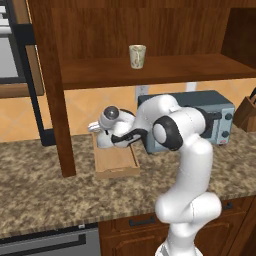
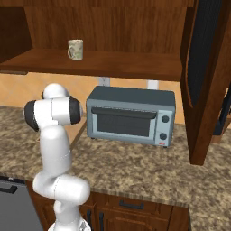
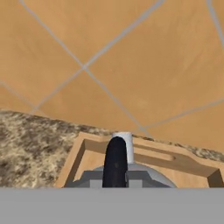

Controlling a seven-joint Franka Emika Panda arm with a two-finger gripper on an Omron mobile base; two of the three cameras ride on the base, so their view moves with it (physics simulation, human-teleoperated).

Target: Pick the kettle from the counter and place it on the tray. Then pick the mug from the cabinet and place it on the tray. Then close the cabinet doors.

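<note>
1. Pincer (image 3: pixel 115 183) sits low over the tray (image 3: pixel 76 154), pinched on the thin black arched handle (image 3: pixel 115 164) of the kettle (image 3: pixel 148 175); the silvery dome shows just under the handle in the hand view.
2. Tray (image 1: pixel 117 164): light wood, raised rim, cut-out end handle visible at the far end. It lies on the speckled granite tabletop (image 1: pixel 45 185), close to the tiled backsplash (image 3: pixel 131 57). Whether the kettle rests on the tray floor or hangs above it, cannot tell.
3. Mug (image 1: pixel 137 56): cream, mottled, upright on the cabinet shelf (image 1: pixel 175 67), well above the tray. Its handle shows in the right base view (image 2: pixel 75 49).
4. Cabinet doors stand open; one door (image 2: pixel 205 76) hangs at the right, dark arched panel facing inward.
5. Grey-blue toaster oven (image 2: pixel 131 116) on the tabletop, just beside the tray, two knobs and a small red label at its lower right; writing too small to read.
6. Wooden knife block (image 1: pixel 247 112) at far right.
</note>
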